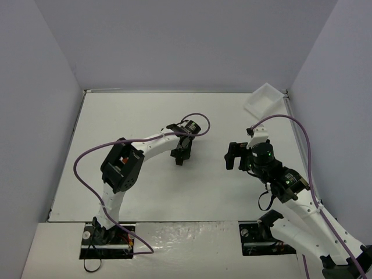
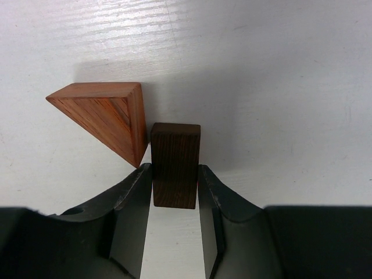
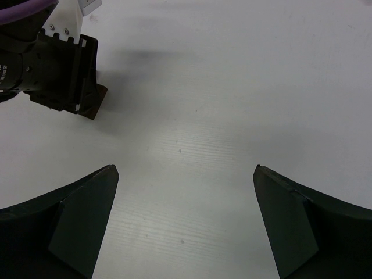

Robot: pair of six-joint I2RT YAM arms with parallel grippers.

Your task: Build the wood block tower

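Left gripper (image 2: 173,172) clamps the dark brown block (image 2: 175,145); a red-brown wedge (image 2: 104,115) sits just beside it. Right gripper (image 3: 186,172) gapes empty

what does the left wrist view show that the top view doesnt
Only the left wrist view: a dark brown block pinched between the fingers of the left gripper, and a reddish wedge right beside it. From above, that gripper hides both.
Only the top view: the right gripper, open and holding nothing, and the white tray in the far right corner.
Both: the left gripper and the white table.
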